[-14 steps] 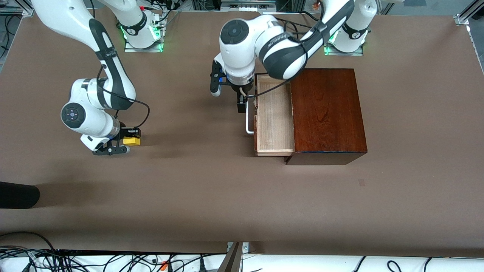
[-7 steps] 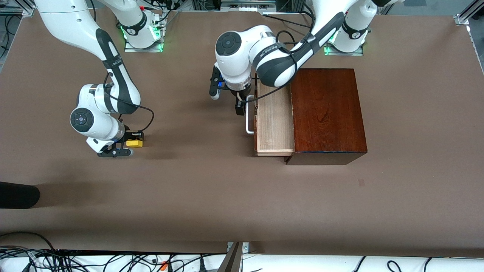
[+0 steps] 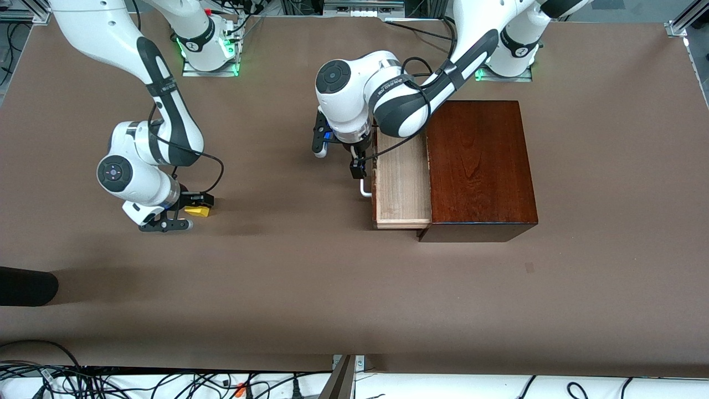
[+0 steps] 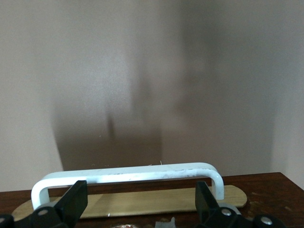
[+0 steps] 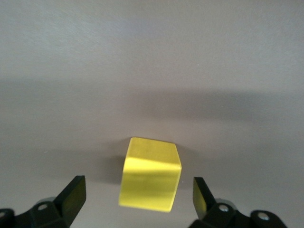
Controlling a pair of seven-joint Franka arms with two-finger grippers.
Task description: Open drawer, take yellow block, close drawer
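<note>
The drawer (image 3: 401,177) of the dark reddish-brown box (image 3: 479,166) is pulled out toward the right arm's end, and the pale interior that shows is empty. Its white handle (image 3: 364,189) also shows in the left wrist view (image 4: 128,174). My left gripper (image 3: 357,162) is open at the handle (image 4: 140,205), with its fingers (image 4: 72,203) spread along the bar and not clamped on it. The yellow block (image 3: 198,211) rests on the table near the right arm's end. My right gripper (image 3: 183,211) is open around it. In the right wrist view the block (image 5: 151,174) sits between the fingertips (image 5: 72,195), apart from both.
A black rounded object (image 3: 25,286) lies at the table's edge at the right arm's end, nearer the front camera. Cables run along the table's near edge. A small dark mark (image 3: 530,267) is on the brown table nearer the camera than the box.
My left gripper has moved along the handle toward the front camera, covering more of it. My right hand has shifted slightly; the block has barely moved. The drawer has not moved.
</note>
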